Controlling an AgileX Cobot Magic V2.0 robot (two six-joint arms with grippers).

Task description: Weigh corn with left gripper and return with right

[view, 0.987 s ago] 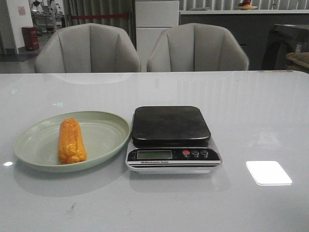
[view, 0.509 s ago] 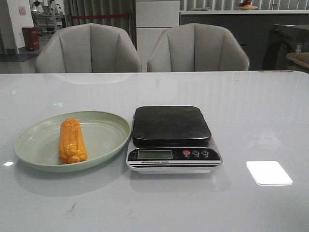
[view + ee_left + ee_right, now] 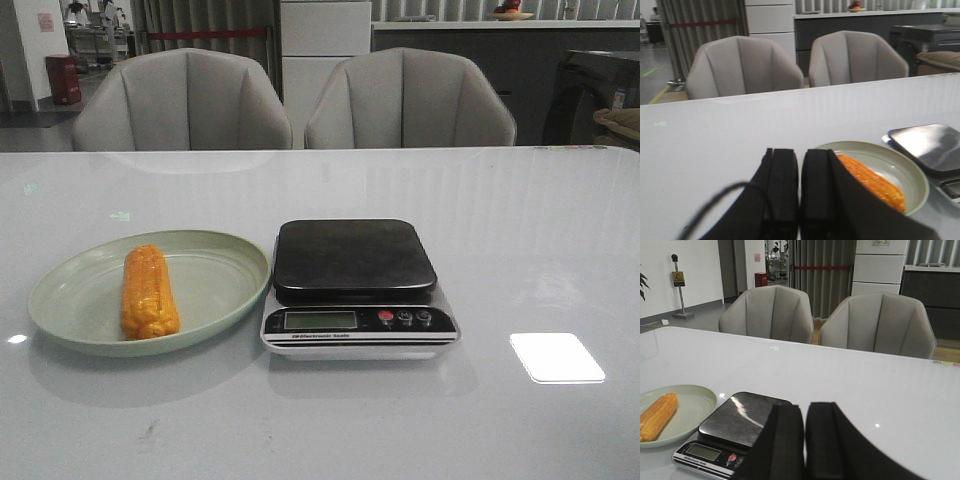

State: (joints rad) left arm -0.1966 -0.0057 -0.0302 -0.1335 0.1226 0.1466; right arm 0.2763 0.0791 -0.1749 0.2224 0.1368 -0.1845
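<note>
Both hands are mostly shut with nothing between their flat black fingers, the pads face to face. Seen from its own wrist camera, the left hand point(image 3: 800, 200) hangs above the white worktop point(image 3: 715, 135), and the corn point(image 3: 872, 181) lies just beyond it and toward the scale, resting in the pale green plate point(image 3: 912, 172), apart from the fingers. From the front, the corn point(image 3: 148, 292) lies lengthwise in the middle of the plate point(image 3: 215, 275), one end pointing toward the robot and the other toward the chairs; neither hand shows in that view. The right hand point(image 3: 805, 445) hovers over the worktop with the scale point(image 3: 735, 427) just ahead of it on the plate's side, its dark platform bare. The scale point(image 3: 355, 285) stands just beside the plate, their rims close or touching. Two grey chairs point(image 3: 185, 100) stand behind the worktop.
</note>
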